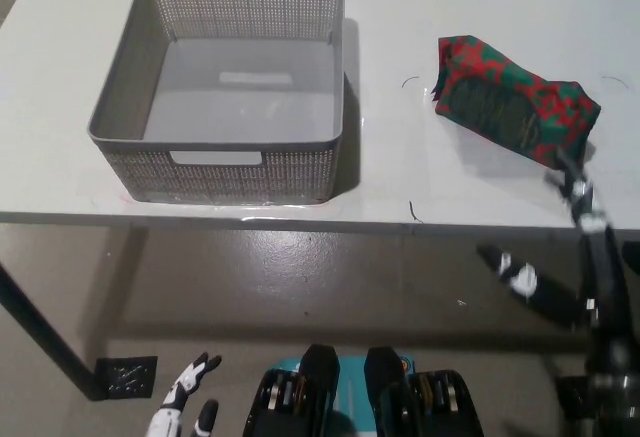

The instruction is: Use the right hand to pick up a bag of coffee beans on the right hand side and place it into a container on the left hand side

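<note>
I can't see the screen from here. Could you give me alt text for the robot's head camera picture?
The robot's black right hand, fingers spread and open, reaches up toward a red and green bag of coffee beans lying on the right of a white table. An empty grey basket sits on the left. The white left hand rests low, below the table edge.

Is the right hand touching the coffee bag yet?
Cannot tell. In the head view, a fingertip of the right hand overlaps the coffee bag's lower right end, but from steeply above, contact and hovering look alike. The fingers are spread, holding nothing.
</note>
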